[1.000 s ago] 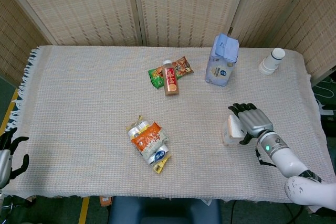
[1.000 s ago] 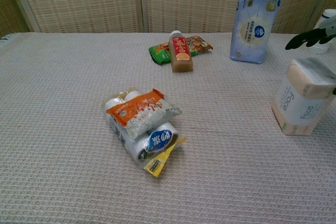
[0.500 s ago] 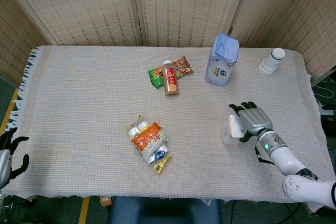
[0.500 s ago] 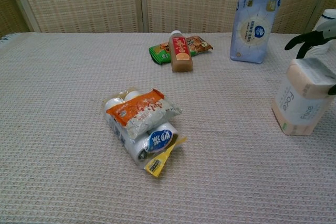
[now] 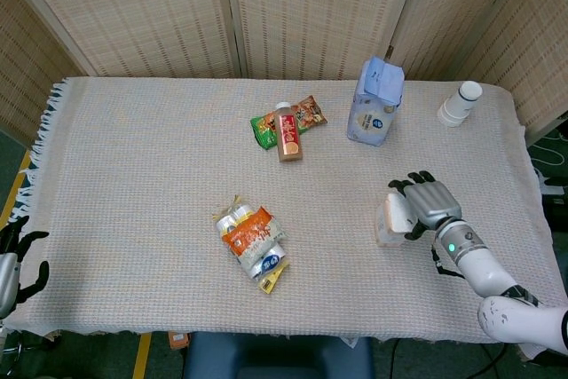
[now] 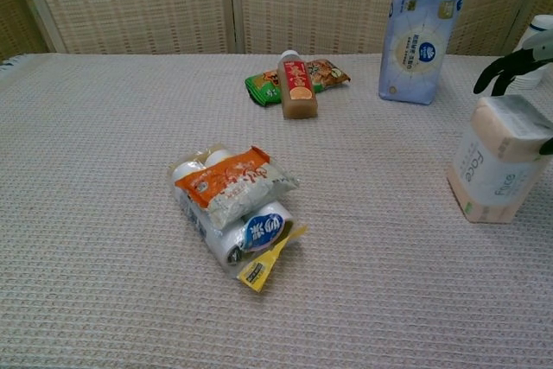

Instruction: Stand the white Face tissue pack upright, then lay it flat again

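Note:
The white Face tissue pack [image 6: 497, 162] stands on end near the table's right edge, also visible in the head view [image 5: 389, 219]. My right hand [image 5: 426, 206] sits against its right side. The dark fingers [image 6: 499, 71] curve behind the pack's far side with a small gap showing under the tips. The thumb tip [image 6: 546, 148] shows by the pack's right edge. I see no firm grip. My left hand [image 5: 12, 259] hangs off the table's near left corner, fingers apart and holding nothing.
A blue-white bag [image 6: 419, 32] stands at the back right beside a white cup [image 5: 460, 102]. A bottle [image 5: 287, 133] lies on a green snack packet [image 5: 266, 126] at the back centre. A pack of white rolls with a snack packet on top lies in the middle front.
The right hand's fingers have curled down from stretched out towards the pack's far side and drawn slightly right. The pack has not moved.

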You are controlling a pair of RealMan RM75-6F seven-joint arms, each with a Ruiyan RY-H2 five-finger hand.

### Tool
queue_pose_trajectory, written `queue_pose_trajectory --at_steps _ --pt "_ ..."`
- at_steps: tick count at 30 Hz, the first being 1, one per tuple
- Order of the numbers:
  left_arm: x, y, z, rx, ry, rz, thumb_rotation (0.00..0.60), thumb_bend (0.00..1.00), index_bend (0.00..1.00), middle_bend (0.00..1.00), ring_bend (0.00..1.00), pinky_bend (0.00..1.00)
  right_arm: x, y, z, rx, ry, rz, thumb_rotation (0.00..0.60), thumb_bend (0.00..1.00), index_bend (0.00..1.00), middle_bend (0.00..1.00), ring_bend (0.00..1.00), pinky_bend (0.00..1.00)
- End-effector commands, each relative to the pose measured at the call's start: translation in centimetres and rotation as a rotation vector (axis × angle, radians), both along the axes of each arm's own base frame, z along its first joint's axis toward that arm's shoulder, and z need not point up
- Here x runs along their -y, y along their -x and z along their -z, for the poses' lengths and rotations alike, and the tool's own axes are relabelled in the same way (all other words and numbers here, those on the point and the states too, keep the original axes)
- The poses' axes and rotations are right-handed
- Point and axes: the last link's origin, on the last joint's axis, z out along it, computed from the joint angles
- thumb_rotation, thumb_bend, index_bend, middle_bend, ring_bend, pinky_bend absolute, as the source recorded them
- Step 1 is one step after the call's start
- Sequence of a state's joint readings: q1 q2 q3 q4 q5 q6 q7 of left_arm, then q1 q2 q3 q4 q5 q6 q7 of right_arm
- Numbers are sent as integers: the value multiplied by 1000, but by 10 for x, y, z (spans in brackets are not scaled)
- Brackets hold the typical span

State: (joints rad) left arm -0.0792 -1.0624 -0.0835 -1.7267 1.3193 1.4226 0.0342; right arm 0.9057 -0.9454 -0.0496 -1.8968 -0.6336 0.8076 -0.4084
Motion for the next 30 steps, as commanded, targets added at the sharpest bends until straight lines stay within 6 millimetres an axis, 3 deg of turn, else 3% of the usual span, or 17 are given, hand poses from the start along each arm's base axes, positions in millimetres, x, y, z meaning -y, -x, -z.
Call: queue_pose_trajectory --at_steps 1,13,18,27,30 --pt "0 1 0 -1 -1 -1 600 485 277 0 0 176 1 1 0 -1 3 -3 600 0 220 213 166 0" --pt "0 1 -1 -1 -2 1 600 486 277 0 0 176 1 1 1 -1 17 -14 600 0 303 300 244 0" --pt "0 1 0 -1 0 1 600 485 277 0 0 176 1 1 0 -5 28 -15 600 0 402 373 304 0" --pt "0 0 0 -1 1 1 600 485 277 0 0 176 1 2 -7 44 77 -27 600 0 403 387 338 0" --pt "0 0 0 -1 0 2 600 487 277 0 0 176 2 1 -12 131 120 -45 600 0 403 395 353 0"
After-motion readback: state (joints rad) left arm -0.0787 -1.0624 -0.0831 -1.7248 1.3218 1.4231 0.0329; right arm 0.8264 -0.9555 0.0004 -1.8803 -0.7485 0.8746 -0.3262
